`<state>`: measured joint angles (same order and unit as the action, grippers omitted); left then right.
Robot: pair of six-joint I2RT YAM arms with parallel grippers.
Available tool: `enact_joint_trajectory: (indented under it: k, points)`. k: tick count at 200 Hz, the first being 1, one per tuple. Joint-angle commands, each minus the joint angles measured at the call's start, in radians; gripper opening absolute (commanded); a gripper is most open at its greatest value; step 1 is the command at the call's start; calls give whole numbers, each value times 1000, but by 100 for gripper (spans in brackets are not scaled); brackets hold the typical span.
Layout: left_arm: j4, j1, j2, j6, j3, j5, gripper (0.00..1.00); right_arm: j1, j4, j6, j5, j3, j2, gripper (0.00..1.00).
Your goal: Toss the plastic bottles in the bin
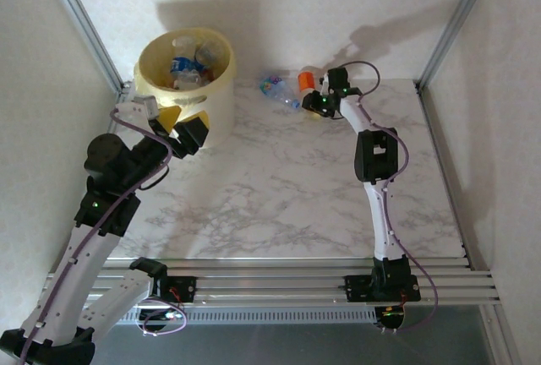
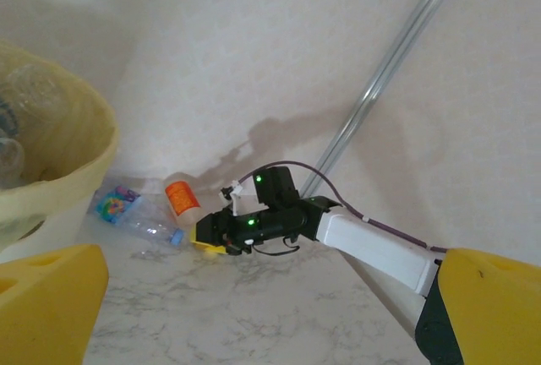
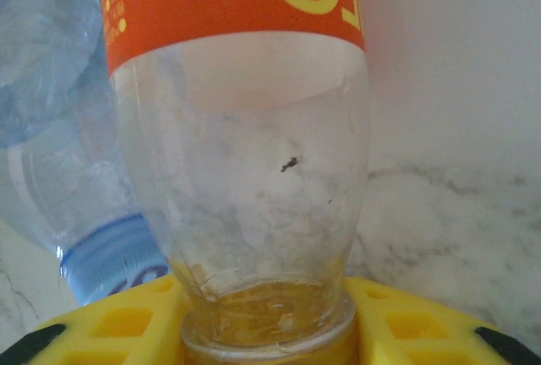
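Observation:
A clear plastic bottle with an orange label [image 1: 306, 80] lies at the back of the table, its narrow end between my right gripper's [image 1: 314, 99] yellow fingers [image 3: 127, 323], which press on it from both sides. In the right wrist view this bottle [image 3: 245, 171] stands close before the camera. Beside it on the left lies another clear bottle with a blue label [image 1: 279, 88] [image 3: 59, 128]. The pale-yellow bin [image 1: 144, 69] stands at the back left with several bottles [image 1: 188, 65] inside. My left gripper [image 1: 173, 120] hangs wide open beside the bin's front, holding nothing.
Metal frame posts [image 1: 448, 27] rise at the back corners, and white walls close in the table on three sides. The marble tabletop [image 1: 270, 187] spreads between the arms. In the left wrist view the bin's rim [image 2: 76, 137] stands at the left.

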<state>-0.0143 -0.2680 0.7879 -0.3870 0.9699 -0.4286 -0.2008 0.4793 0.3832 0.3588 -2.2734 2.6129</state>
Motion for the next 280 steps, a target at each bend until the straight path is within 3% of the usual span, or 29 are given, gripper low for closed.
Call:
enact_joint_trajectory:
  k: [1,66,109,143,202,280]
  points:
    - [58,-13,9,-28,-11,-52,100,-17,-49,50,-9,199,-124,23]
    - [146,-121,85,-71,-50,-8,100,-59,-374,134,-38,798,-561,17]
    - [224,-269,206,-127,-79,62,100,-125,-494,147,-84,1095,-837,16]
    - [329,-324,329,-231,-97,63,100,-179,-577,143,-99,1279,-1051,16]
    - [554,-348,527,-397,-63,-39,100,-287,-679,126,-83,1469,-1386,14]
    - [704,-369,668,-527,-12,-131,100,-386,-659,91,-16,1521,-1518,13]
